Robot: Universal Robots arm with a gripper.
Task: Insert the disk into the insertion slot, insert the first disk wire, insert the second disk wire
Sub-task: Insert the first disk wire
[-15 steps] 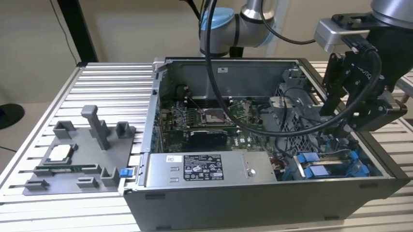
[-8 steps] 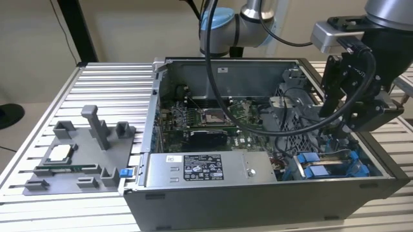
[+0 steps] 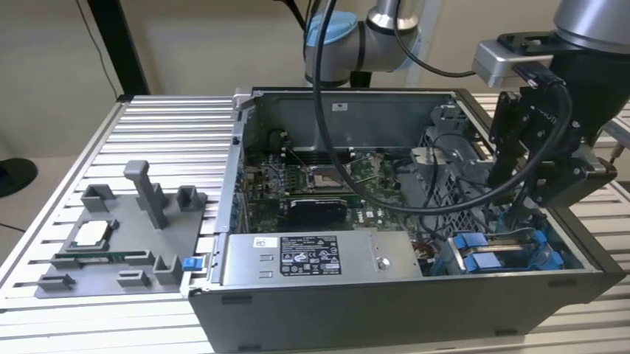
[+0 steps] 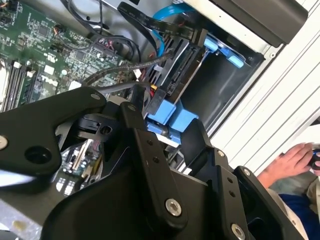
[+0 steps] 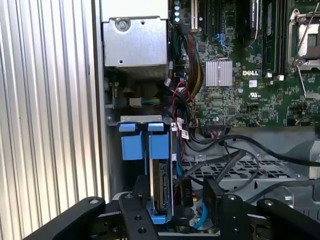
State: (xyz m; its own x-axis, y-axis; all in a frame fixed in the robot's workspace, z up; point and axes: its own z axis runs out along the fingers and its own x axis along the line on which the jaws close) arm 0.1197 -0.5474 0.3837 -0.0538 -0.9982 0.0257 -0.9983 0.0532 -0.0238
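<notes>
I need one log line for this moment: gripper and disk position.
gripper: above drive bay | disk: on edge in insertion slot, depth unclear

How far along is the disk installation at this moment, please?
Done, apparently: the disk stands on edge within the blue-railed insertion slot, though full seating cannot be judged. In hand: the gripper is above the drive bay. Left: black cables lie loose beside the bay, so both wire steps look outstanding.
</notes>
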